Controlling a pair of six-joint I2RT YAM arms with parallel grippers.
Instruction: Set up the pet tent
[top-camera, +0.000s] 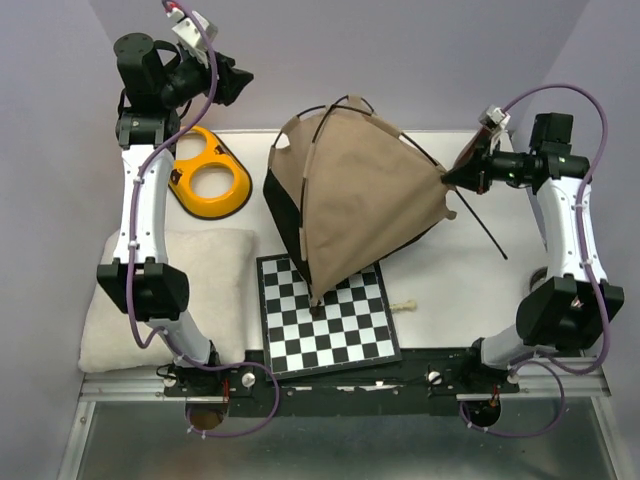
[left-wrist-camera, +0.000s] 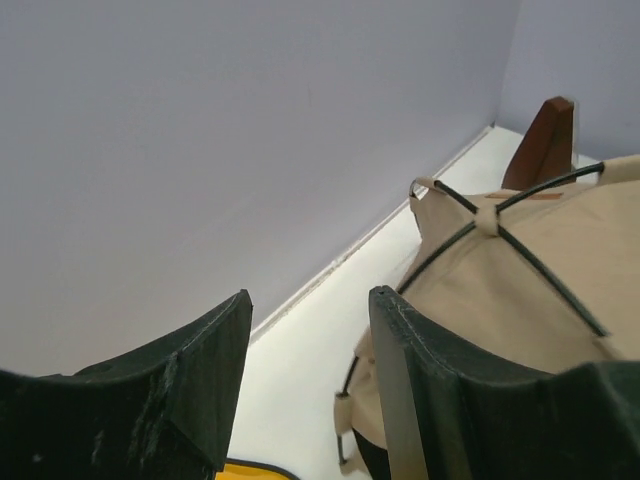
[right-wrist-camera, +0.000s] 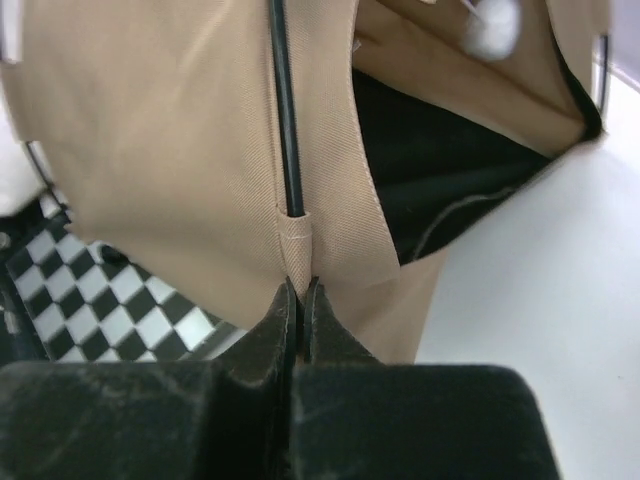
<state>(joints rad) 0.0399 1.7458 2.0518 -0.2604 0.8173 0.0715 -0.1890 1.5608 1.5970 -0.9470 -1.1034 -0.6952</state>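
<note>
The pet tent (top-camera: 355, 195) is tan fabric with black lining and two thin black poles crossing near its top; it stands raised over the far part of the chessboard (top-camera: 325, 315). My right gripper (top-camera: 447, 178) is shut on the tent's right corner, pinching the fabric pocket (right-wrist-camera: 298, 245) at the pole's end. In the right wrist view the tent's black inside (right-wrist-camera: 440, 180) and a blurred white pom-pom (right-wrist-camera: 495, 22) show. My left gripper (top-camera: 240, 82) hangs open at the far left, apart from the tent. Between its fingers (left-wrist-camera: 205, 380) I see wall, table, a bit of the yellow object and the tent's edge; most of the tent (left-wrist-camera: 530, 280) lies to their right.
A yellow two-holed object (top-camera: 212, 175) lies at the far left. A fluffy white cushion (top-camera: 210, 290) sits at the left front. A small white piece (top-camera: 403, 306) rests right of the board. The purple wall (left-wrist-camera: 200, 150) stands close behind the left gripper.
</note>
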